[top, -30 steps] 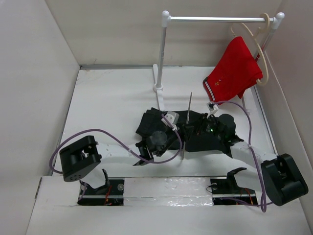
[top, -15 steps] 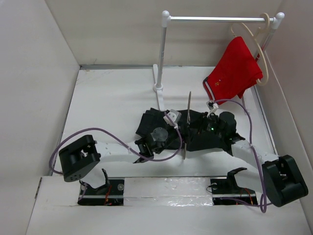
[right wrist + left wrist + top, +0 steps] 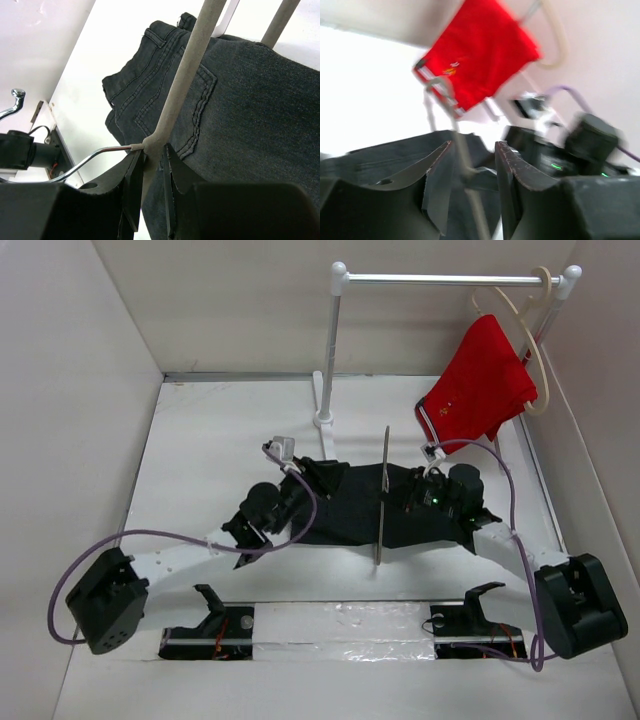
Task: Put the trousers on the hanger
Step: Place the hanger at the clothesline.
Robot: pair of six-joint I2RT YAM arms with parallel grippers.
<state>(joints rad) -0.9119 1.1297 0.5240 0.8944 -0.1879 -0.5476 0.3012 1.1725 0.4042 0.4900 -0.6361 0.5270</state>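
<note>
The black trousers (image 3: 345, 512) lie spread on the white table, and also show in the right wrist view (image 3: 250, 100) and the left wrist view (image 3: 380, 160). The thin grey hanger (image 3: 384, 490) stands upright over their middle. My right gripper (image 3: 396, 505) is shut on the hanger (image 3: 187, 75) where the bar meets the metal hook (image 3: 95, 160); its jaws (image 3: 152, 167) pinch that joint just above the denim. My left gripper (image 3: 298, 492) is at the trousers' left edge. Its jaws stand apart (image 3: 472, 165) over the fabric, with the blurred hanger (image 3: 465, 160) seen beyond them.
Red shorts (image 3: 480, 380) hang on a cream hanger (image 3: 537, 350) from the white rail (image 3: 450, 280) at the back right; they also show in the left wrist view (image 3: 480, 50). The rail's post (image 3: 330, 350) stands behind the trousers. Walls close in left and right.
My left arm has swung left and risen from the middle of the trousers to their left edge. The trousers now lie flatter and more spread. The right gripper has kept the hanger upright.
</note>
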